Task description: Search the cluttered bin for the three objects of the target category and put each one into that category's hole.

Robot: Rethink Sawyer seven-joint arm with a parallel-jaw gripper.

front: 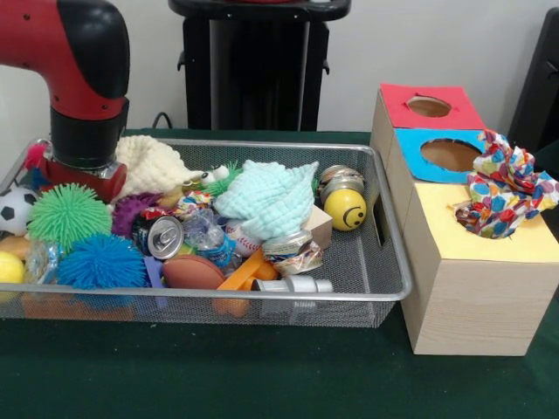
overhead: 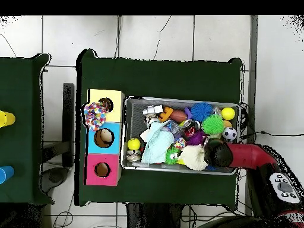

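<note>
A wire mesh bin [front: 384,262] [overhead: 133,102] holds a heap of toys and cloths. My gripper [front: 80,175] [overhead: 217,153] is lowered into the bin's far left corner in the front view; its lower end is hidden behind a green spiky ball [front: 68,216]. Beside it lies a cream knitted cloth [front: 155,166] [overhead: 191,157]. A mint knitted cloth [front: 266,199] [overhead: 155,142] tops the pile mid-bin. The wooden box [front: 472,297] [overhead: 104,136] has red [front: 429,106], blue [front: 450,154] and yellow holes. A multicoloured cloth [front: 502,188] [overhead: 94,114] is stuffed in the yellow one.
Also in the bin: a blue spiky ball [front: 102,262], a soda can [front: 162,236], a yellow smiley ball [front: 346,209], a soccer ball [front: 13,208], a brown football [front: 194,272], an orange piece [front: 240,272] and a purple fuzzy toy [front: 131,209].
</note>
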